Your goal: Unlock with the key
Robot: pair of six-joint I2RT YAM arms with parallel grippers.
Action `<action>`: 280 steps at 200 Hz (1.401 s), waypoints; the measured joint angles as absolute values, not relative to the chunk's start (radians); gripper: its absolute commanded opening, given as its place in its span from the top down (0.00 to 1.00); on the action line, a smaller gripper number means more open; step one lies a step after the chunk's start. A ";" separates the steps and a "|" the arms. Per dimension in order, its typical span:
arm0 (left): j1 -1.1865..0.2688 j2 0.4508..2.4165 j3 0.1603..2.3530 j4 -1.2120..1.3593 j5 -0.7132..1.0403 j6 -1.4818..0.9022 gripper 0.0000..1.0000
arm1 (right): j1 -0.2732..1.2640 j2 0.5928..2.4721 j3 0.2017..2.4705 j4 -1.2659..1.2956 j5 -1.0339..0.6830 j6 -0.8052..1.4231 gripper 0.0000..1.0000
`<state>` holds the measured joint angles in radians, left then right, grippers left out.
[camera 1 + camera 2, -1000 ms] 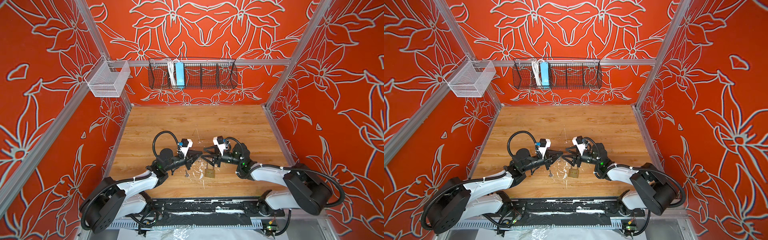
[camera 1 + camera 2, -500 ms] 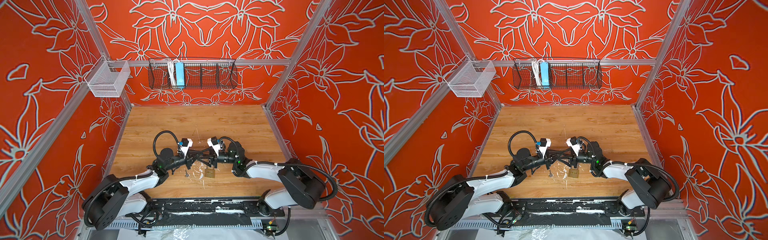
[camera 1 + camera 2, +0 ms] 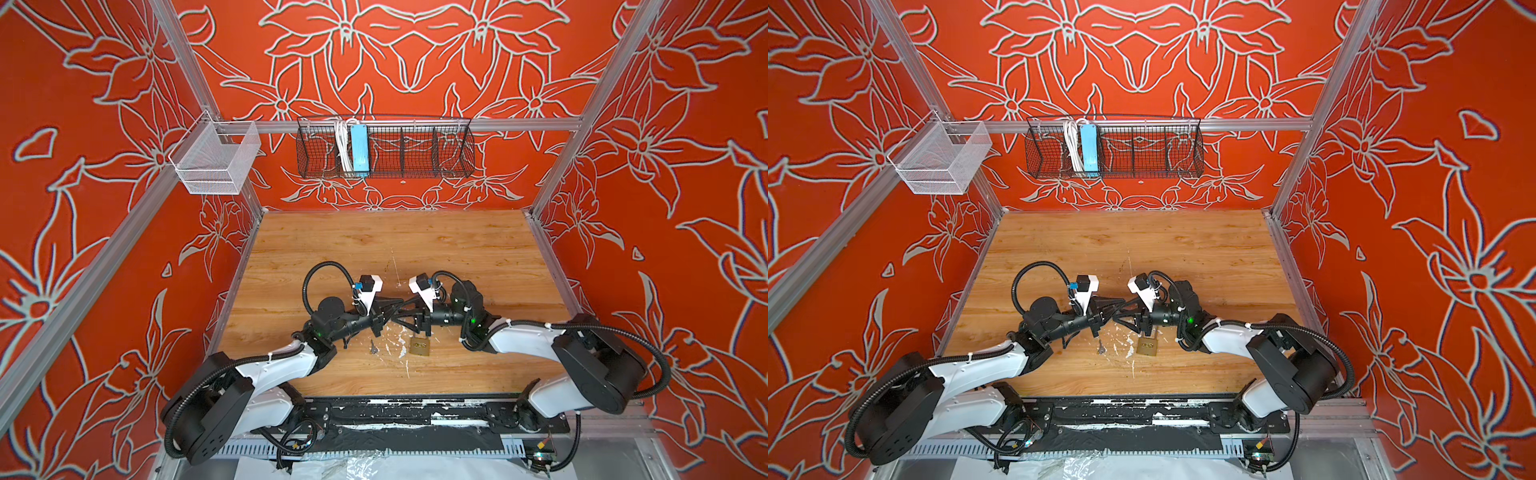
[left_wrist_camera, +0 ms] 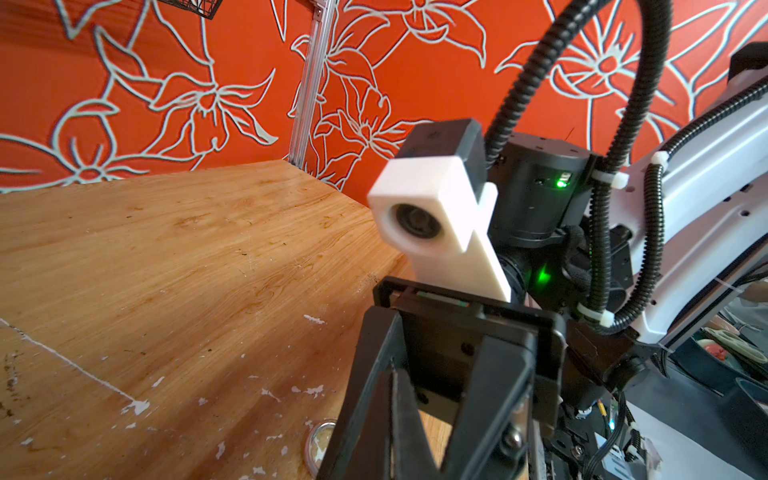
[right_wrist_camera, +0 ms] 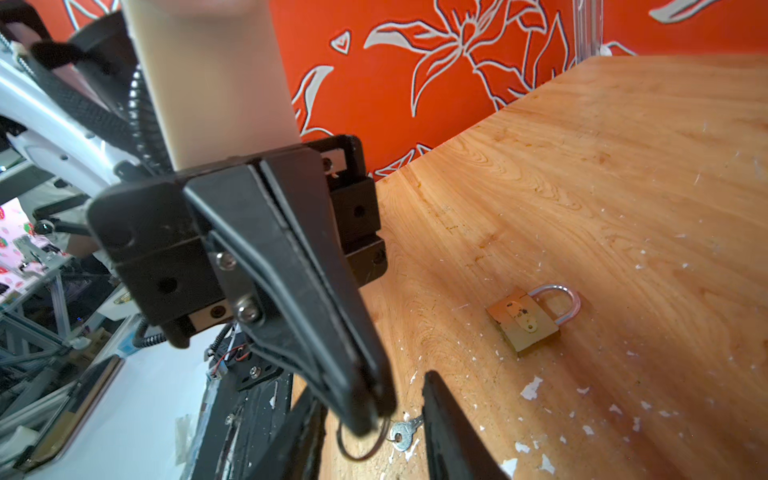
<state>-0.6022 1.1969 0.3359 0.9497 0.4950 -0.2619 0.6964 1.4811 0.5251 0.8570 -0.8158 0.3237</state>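
Your right arm has swung in toward the left one over the last second. The two already stood almost tip to tip, and now the right claw [image 3: 398, 317] meets the left claw [image 5: 365, 415] nose to nose above the pale wooden counter [image 3: 374, 245]. The right claw also narrowed a good deal as it came in. Nothing else has moved. The small silver key on its wire ring [image 5: 405, 432] lies flat on the counter where it was. The square brass padlock with the steel shackle [image 5: 523, 322] lies near it, and its shackle looks closed. By my reading the key is not yet picked up and the lock not yet opened, so this closing-in has gained you nothing on the task so far.

The right claw is partly spread. In the right wrist view its fingers [image 5: 451, 436] stand either side of the left claw's tip, with the key showing in the gap beyond. They grip nothing, and I cannot tell whether either one brushes the left claw.

The left claw is pressed fully together, with nothing visible between its fingers. The key's ring shows around its tip in that view. In both top views, though, the key [image 3: 373, 347] sits on the wood clear of both claws, so I judge it is behind the tip, not pinched.
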 measured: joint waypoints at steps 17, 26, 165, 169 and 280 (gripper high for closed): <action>-0.602 1.197 0.336 0.951 0.494 -0.263 1.00 | 0.697 1.481 0.526 0.844 -0.812 0.318 0.67; -0.602 1.197 0.336 0.951 0.494 -0.262 1.00 | 0.698 1.481 0.526 0.839 -0.808 0.317 0.67; -0.602 1.213 0.336 0.951 0.496 -0.263 1.00 | 0.702 1.451 0.525 0.812 -0.745 0.311 0.67; -0.602 1.213 0.336 0.951 0.496 -0.263 1.00 | 0.702 1.451 0.525 0.812 -0.744 0.311 0.67; -0.601 1.206 0.336 0.935 0.440 -0.269 0.84 | 0.707 1.443 0.525 0.804 -0.749 0.315 1.00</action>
<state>-0.6006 1.2064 0.3359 0.9352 0.4400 -0.2691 0.7071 1.4429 0.5255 0.8040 -0.7490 0.3149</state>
